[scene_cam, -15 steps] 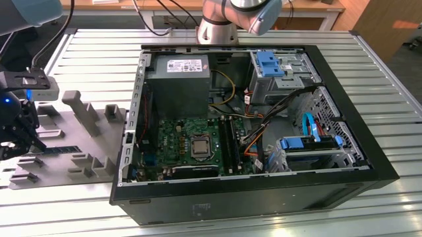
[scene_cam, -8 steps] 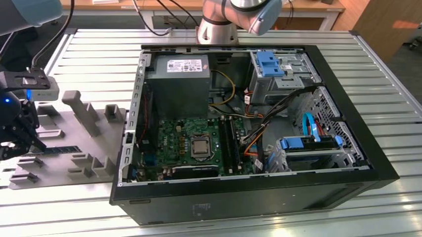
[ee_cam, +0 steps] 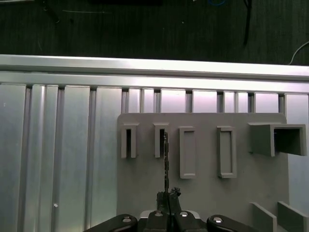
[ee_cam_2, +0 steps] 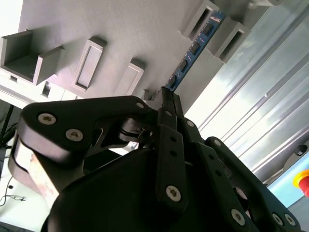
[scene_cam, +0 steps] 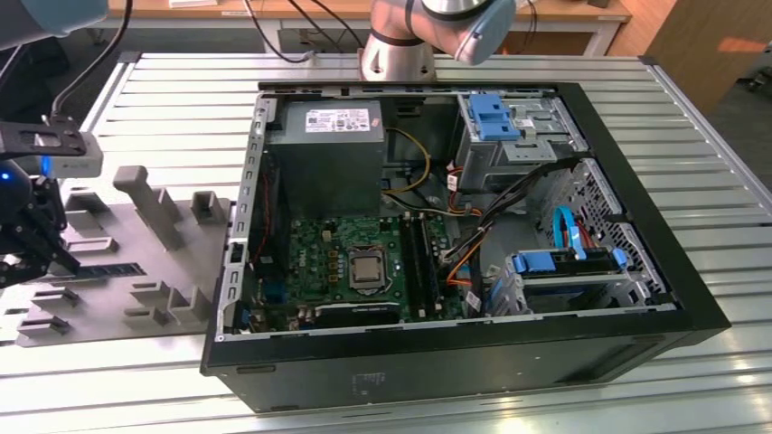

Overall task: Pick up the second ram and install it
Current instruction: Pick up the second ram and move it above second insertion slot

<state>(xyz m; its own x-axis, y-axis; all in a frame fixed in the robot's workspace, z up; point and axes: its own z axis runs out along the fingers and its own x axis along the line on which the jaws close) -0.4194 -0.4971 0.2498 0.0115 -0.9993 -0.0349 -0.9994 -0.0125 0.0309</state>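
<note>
While edgewise, ram (ee_cam: 165, 159) straight off gripper (ee_cam: 168, 195).

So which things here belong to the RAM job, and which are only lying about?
For the job: second ram, gripper shut on it, grey tray beneath it, green motherboard.
Lying about: power supply, blue drive bracket, red button.
</note>
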